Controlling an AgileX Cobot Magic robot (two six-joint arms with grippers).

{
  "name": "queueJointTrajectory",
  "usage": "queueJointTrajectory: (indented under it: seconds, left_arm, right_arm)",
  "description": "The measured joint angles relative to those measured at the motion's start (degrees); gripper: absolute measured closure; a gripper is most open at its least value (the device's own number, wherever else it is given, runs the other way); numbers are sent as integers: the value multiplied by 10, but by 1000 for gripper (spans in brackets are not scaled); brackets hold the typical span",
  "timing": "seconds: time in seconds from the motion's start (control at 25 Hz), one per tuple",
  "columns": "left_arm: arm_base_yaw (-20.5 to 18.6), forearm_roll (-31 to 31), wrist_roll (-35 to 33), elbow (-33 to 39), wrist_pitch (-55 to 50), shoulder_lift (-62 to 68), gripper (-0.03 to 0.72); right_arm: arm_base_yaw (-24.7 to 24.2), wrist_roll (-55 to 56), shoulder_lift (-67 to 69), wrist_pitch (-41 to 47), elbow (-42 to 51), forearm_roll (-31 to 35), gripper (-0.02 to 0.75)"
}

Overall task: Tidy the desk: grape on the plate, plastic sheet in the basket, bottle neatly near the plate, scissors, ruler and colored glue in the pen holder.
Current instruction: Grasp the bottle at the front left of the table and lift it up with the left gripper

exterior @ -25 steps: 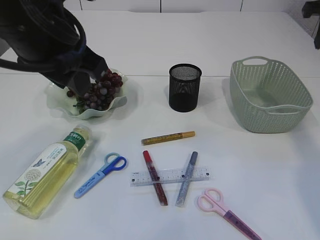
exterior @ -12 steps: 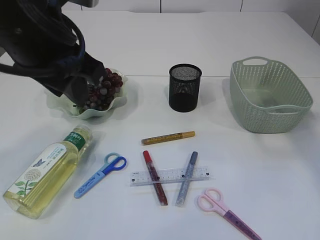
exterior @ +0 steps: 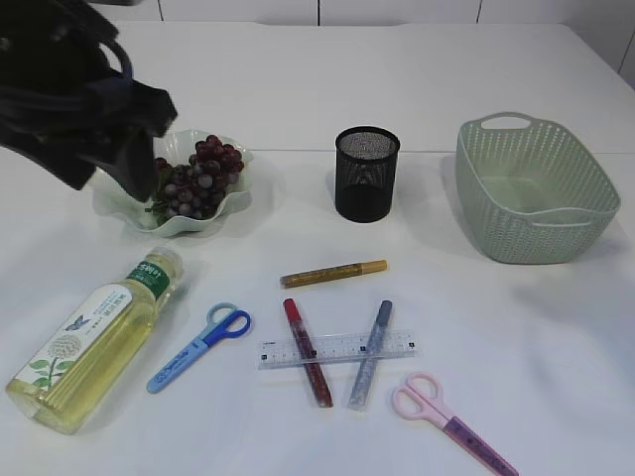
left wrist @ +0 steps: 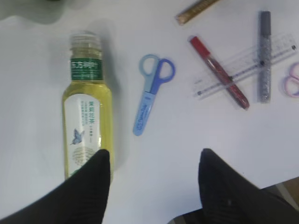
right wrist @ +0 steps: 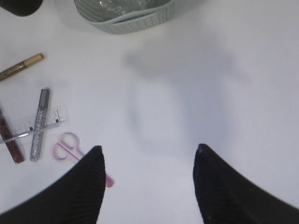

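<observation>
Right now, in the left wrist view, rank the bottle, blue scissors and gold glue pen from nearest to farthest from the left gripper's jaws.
1. Bottle: its base lies right by one finger of the left gripper.
2. Blue scissors: mid-frame, just beyond the open jaws.
3. Gold glue pen: at the top edge, farthest.

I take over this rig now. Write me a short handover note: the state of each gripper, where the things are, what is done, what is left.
Left gripper: jaws open, empty, above the bottle.
Right gripper: jaws open, empty, over bare table.
Done: grapes on the plate; plastic sheet in the basket.
Left: bottle lies flat, must stand near the plate; blue scissors, pink scissors, ruler, and gold, red and silver glue go into the pen holder.
</observation>
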State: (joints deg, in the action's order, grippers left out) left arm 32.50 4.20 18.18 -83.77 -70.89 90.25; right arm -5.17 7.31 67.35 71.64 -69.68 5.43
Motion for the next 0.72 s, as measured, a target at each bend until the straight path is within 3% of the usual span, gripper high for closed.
queueJointTrajectory:
  seconds: [0.16,0.28,0.72]
  left_arm:
    - [-75,-17,-40,0,-1,3,245]
    - [-106,-23,-64,-1,-1,22,244]
    - [-112,-6,-110,-1,2,127,244]
  right_arm:
    - [0,0,-24,2,38,1,265]
    - [0,0,-28,2,43,6,265]
    - [0,0,-28,1,44,10,265]
